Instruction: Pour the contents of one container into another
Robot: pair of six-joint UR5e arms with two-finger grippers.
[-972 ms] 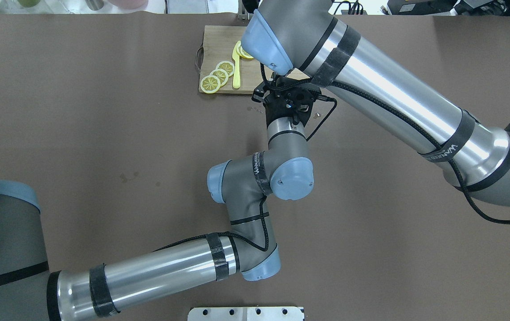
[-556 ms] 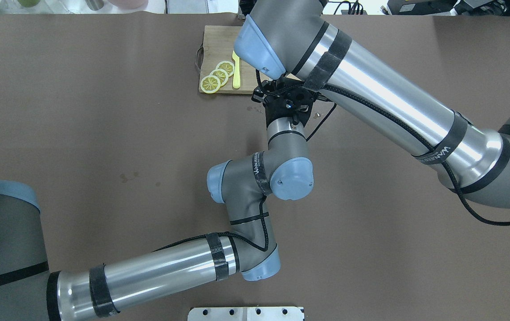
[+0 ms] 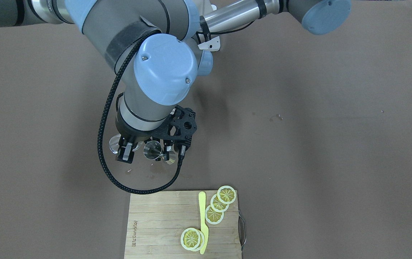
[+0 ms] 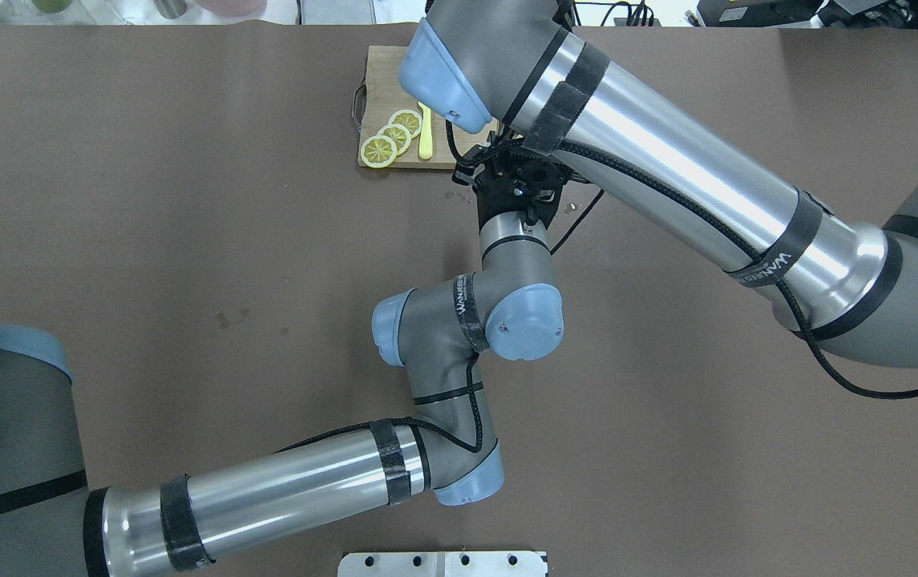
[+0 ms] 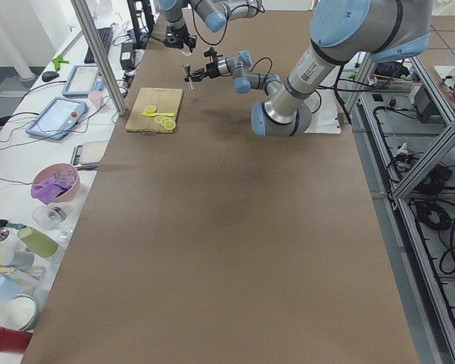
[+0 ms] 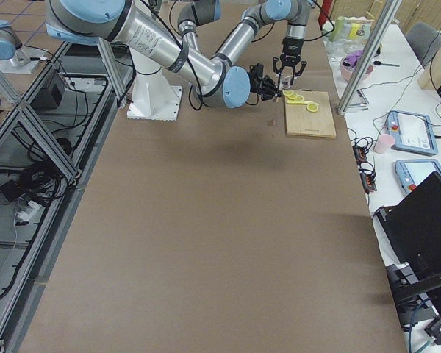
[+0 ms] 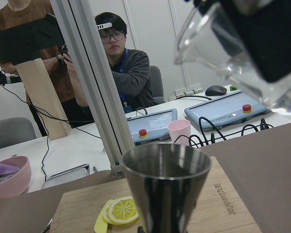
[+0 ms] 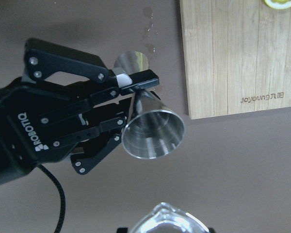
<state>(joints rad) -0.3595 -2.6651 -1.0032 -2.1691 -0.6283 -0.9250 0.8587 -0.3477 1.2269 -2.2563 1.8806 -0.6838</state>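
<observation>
The metal jigger [image 8: 153, 133] stands upright in the air just off the cutting board's near edge, with my left gripper [image 8: 136, 97] shut on its narrow waist. It also shows in the front view as the jigger [image 3: 152, 149] and fills the left wrist view as the jigger [image 7: 165, 179]. My right gripper [image 3: 125, 148] is shut on the clear glass cup [image 3: 113, 145]. The cup [image 7: 218, 43] hangs tilted above and beside the jigger's mouth, apart from it. No stream shows between them. In the overhead view the right arm hides both grippers' fingers.
A wooden cutting board [image 3: 155, 223] with lemon slices [image 3: 216, 207] and a yellow utensil [image 3: 202, 216] lies just beyond the grippers. Small wet spots [image 3: 152, 176] mark the brown table. A metal post [image 7: 92, 87], tablets and a seated person [image 7: 131, 73] are past the table's far edge.
The right arm has swung to the left in the overhead view and now covers more of the cutting board. The left arm and its gripper have stayed in place.
</observation>
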